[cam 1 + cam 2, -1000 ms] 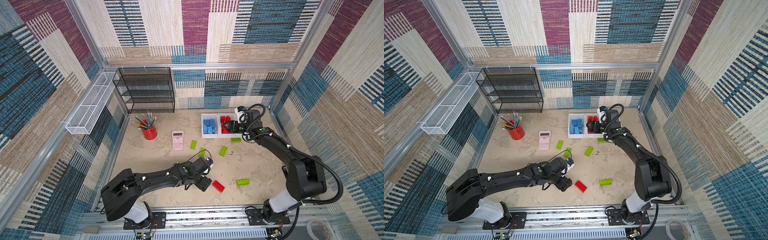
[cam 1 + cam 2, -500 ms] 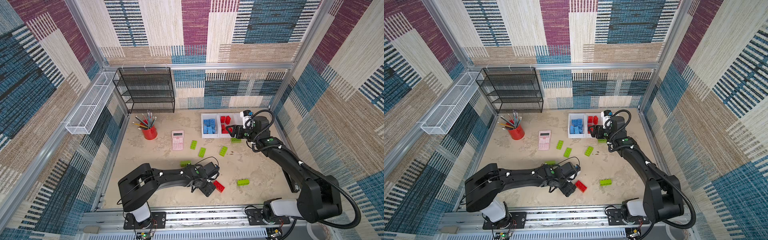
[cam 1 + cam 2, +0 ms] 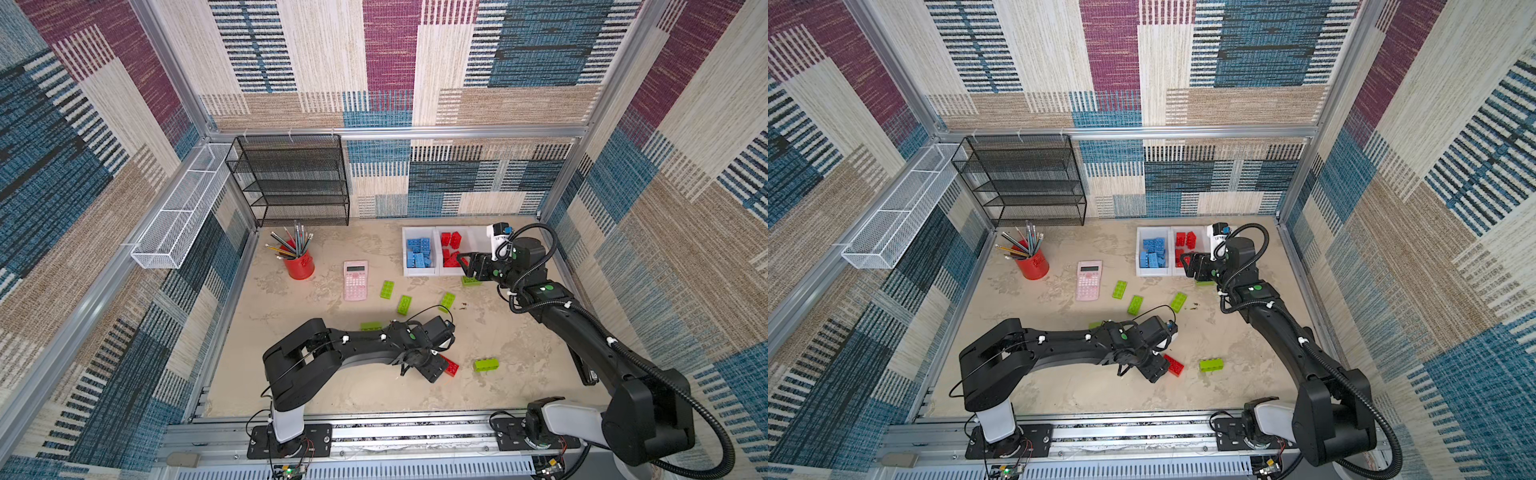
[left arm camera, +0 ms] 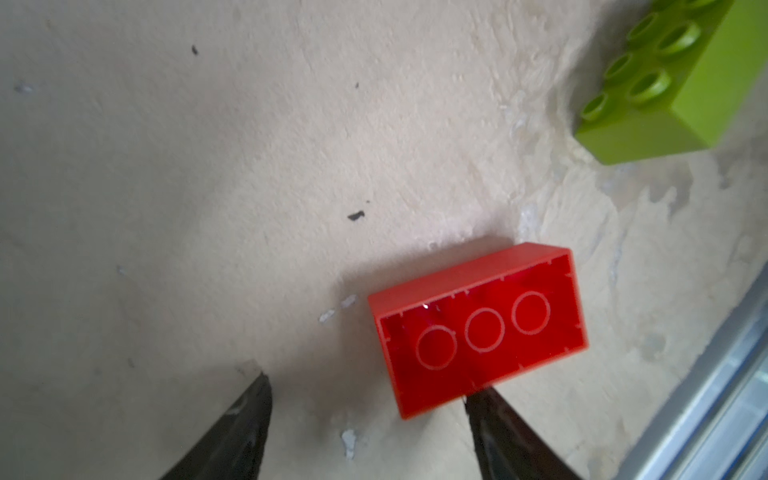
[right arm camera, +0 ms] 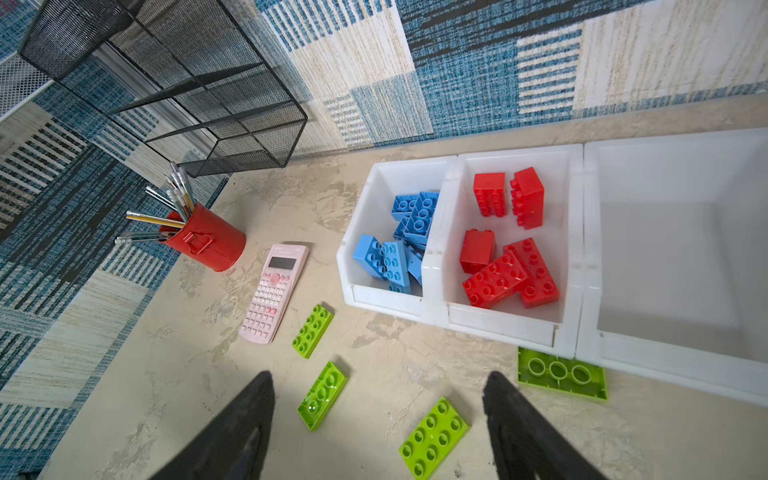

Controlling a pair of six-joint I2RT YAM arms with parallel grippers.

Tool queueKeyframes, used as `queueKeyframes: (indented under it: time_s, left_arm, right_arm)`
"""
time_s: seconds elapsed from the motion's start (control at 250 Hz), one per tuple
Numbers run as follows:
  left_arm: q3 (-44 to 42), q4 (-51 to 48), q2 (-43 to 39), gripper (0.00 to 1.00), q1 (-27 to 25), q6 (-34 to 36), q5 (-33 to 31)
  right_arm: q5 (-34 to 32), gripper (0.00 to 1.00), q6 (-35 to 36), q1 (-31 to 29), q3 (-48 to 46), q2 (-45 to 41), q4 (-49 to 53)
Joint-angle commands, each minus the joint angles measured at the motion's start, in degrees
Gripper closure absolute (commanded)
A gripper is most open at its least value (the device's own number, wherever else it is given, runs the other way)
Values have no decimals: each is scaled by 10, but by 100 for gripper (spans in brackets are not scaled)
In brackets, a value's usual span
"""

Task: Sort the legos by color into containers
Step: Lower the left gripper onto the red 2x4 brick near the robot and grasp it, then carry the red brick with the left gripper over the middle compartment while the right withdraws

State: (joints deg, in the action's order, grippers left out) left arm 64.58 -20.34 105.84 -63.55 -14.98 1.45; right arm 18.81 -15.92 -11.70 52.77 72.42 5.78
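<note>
Fingers (image 4: 245, 424) of the left gripper (image 4: 368, 390) are spread wide, w/ nothing clamped btwn them. A red brick (image 4: 478, 328) is lying on the table (image 4: 208, 166) w/ its hollow underside turned up toward the wrist camera. One fingertip is right at the brick's near corner; touching or just short of it can't be told. In both top views this brick is seen at the front-middle of the table, just beyond the gripper's tip. A chunky green brick (image 3: 486, 364) is set near it but apart.

Fingers (image 5: 245, 428) of the right gripper (image 5: 380, 386) are likewise held apart, w/ nothing in them. That gripper is hovering over the table just in front of the bins (image 5: 434, 257). Blue bricks (image 5: 390, 257) are piled in the end bin and red bricks (image 5: 498, 278) in the middle one. The third bin (image 5: 590, 249) is joined on the far side of the middle one.

A flat green piece (image 5: 561, 374) is lying underside-up right against the bins' front edge. Three more flat green bricks (image 5: 312, 330) (image 5: 323, 395) (image 5: 434, 438) are scattered btwn the bins and the calculator (image 3: 355, 280), two studs-up and the middle one underside-up. Another green one (image 3: 370, 326) is partly hidden by the left arm.

Farther out, a red pencil cup (image 3: 299, 266) is standing left of the calculator. A black mesh shelf (image 3: 295, 183) is set against the back wall, and a white wire tray (image 3: 178, 216) is hung on the left wall.
</note>
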Motion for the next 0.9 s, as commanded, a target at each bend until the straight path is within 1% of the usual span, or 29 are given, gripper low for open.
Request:
queueKeyframes:
  time_s: [0.0,0.172,0.44,0.48,0.5,0.624,0.692,0.808,0.896]
  left_arm:
    - [14,-16,16,25,-1,6,13]
    - [43,-19,41,25,-1,11,24]
    - [89,-15,74,26,0,11,43]
    - [95,-13,78,28,0,11,46]
    - [97,-14,80,31,0,12,47]
    - [112,-14,95,38,0,14,52]
    - [119,-15,104,40,0,15,53]
    - [131,-15,115,47,0,15,54]
    - [138,-15,121,58,0,16,57]
  right_arm:
    - [-10,19,4,-1,-2,1,-23]
    - [-18,19,6,-1,-3,-1,-24]
    - [-49,19,3,-1,-6,4,-20]
    - [-54,18,3,-1,-5,5,-20]
    - [-57,18,1,-1,-5,6,-19]
    - [-76,18,-1,0,0,11,-11]
    - [-81,18,-2,0,0,11,-11]
    - [-81,18,-3,1,0,11,-14]
    - [-78,18,-4,2,0,10,-16]
